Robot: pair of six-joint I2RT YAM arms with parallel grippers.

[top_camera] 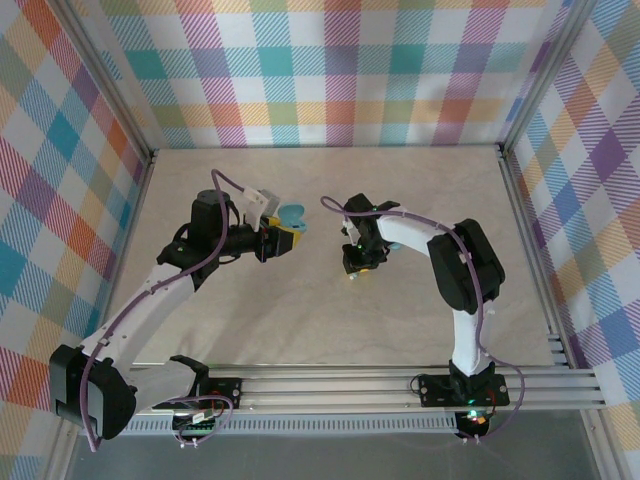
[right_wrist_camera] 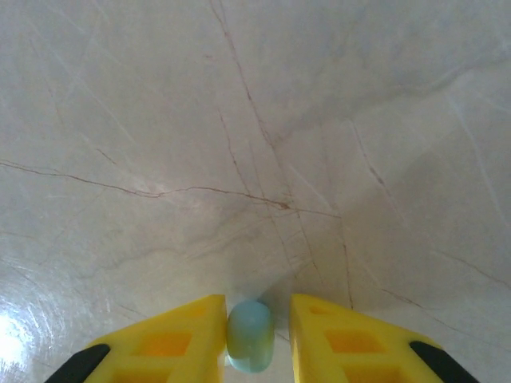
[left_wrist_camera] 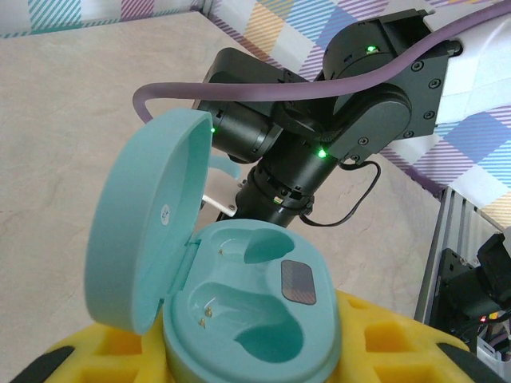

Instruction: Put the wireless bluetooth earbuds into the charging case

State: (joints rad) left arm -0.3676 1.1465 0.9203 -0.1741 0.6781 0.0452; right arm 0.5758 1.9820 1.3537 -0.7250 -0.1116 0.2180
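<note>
Earbud (right_wrist_camera: 250, 335) half cut off between right gripper (right_wrist_camera: 251, 339) jaws, not yet pinched; left gripper (left_wrist_camera: 239, 359) clamps open charging case (left_wrist_camera: 239, 315), sockets empty.

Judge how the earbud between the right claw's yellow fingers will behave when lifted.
The earbud looks smooth and rounded, so it may slip or roll if released. It is tiny between the fingers, so probably light and easily squeezed out.

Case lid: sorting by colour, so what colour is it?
Teal, like the case body; the lid shows best in the left wrist view.
</note>
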